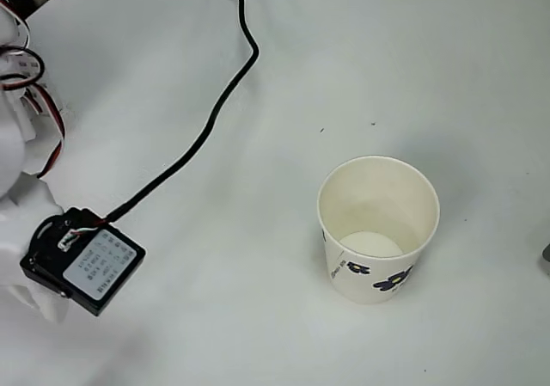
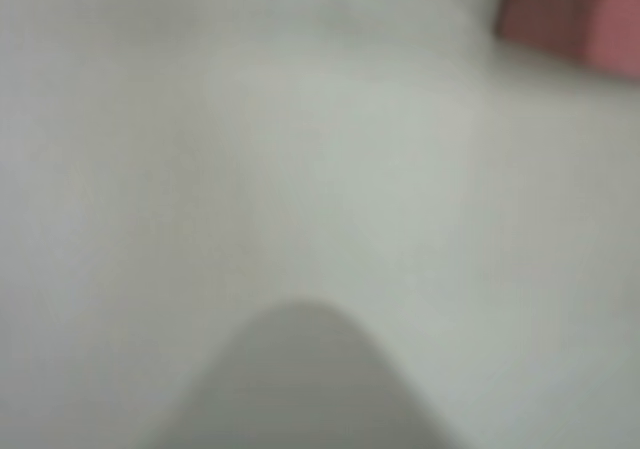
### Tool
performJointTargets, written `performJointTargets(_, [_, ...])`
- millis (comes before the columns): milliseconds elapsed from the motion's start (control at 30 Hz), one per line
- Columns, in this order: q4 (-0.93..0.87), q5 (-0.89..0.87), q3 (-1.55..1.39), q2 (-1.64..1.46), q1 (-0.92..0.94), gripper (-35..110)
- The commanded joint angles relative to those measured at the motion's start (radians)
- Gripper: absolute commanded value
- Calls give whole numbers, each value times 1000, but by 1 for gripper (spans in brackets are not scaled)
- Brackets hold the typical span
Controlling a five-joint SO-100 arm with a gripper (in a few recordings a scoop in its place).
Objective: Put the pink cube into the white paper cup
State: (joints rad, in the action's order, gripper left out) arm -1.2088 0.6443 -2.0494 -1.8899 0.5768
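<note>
1. Overhead view, far left of the white paper cup (image 1: 378, 228): the white arm (image 1: 21, 205) hugs the picture's left edge, partly cut off, with a black camera module (image 1: 83, 261) on it and red and black wires up top.
2. A black cable (image 1: 209, 119) snakes from that module up to the top edge, well left of the cup.
3. The white table (image 1: 258, 317) between module and cup is bare, so plenty of open room there.
4. The cup stands upright, mouth open, blue flower prints on its near side.
5. Wrist view is super blurry: the pink cube (image 2: 572, 14) sits in the top right corner, cut off by the edges. The gray rounded blob (image 2: 300, 384) at the bottom is too fuzzy to name.
6. Can't tell how the gripper's fingers stand.
</note>
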Motion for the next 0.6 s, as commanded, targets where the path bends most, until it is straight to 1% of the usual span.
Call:
performJointTargets(0, [12, 31, 115, 25, 25, 0])
performJointTargets(67, [12, 48, 160, 74, 25, 0])
performJointTargets(367, [37, 64, 256, 178, 41, 13])
performJointTargets(567, [32, 87, 357, 232, 54, 17])
